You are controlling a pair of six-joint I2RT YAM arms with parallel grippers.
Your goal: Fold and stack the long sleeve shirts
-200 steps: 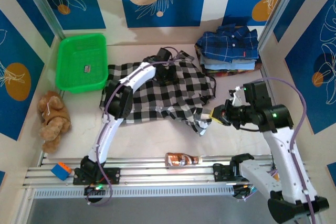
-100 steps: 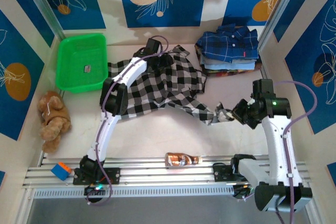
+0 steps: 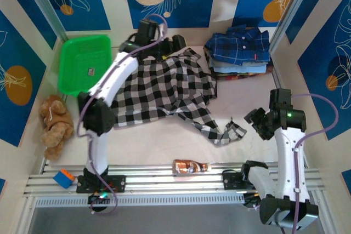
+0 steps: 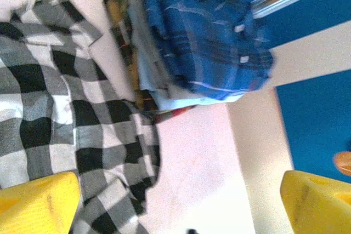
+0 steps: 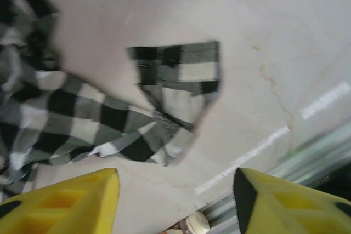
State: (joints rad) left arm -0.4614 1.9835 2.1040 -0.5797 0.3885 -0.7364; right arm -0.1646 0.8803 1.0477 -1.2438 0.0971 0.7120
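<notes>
Near edge: brown bottle (image 3: pixel 191 165) and a blue-and-orange block (image 3: pixel 63 177) sit on the rail (image 3: pixel 164 182), clear of the work.

Right gripper (image 5: pixel 175 176): released, jaws apart, nothing between them. It hangs over bare counter (image 3: pixel 164 141) just right of the cuff (image 5: pixel 178 72), not touching it.

Checked shirt (image 3: pixel 159 89): mid-counter, spread mostly flat but not squared. One sleeve (image 3: pixel 211 121) runs out toward the near right, and its cuff end is crumpled and partly doubled over. The body shows creases near the right hem. The left side looks flatter.

Left gripper (image 4: pixel 178 195): also released, jaws wide, empty. It hovers above the far right corner of the shirt, near the gap between the shirt and the stack of folded shirts (image 3: pixel 238 53). The navy plaid one sits on top, at the far right of the counter, close to the checked shirt's far edge; can't tell whether they touch.

Far left: green basket (image 3: pixel 85 64), with a plush toy (image 3: pixel 55 119) nearer on that side. Neither is in play.

Step, my read: layout stage. The shirt is being flattened, and no fold is made yet. Stacking is well off.

Next move likely needs:
- the right to drop onto the cuff, pinch one layer and carry the sleeve across the body
- the left to pin or take the far edge so the body doesn't drag
- the cuff uncrumpled first, else the fold comes out lumpy
</notes>
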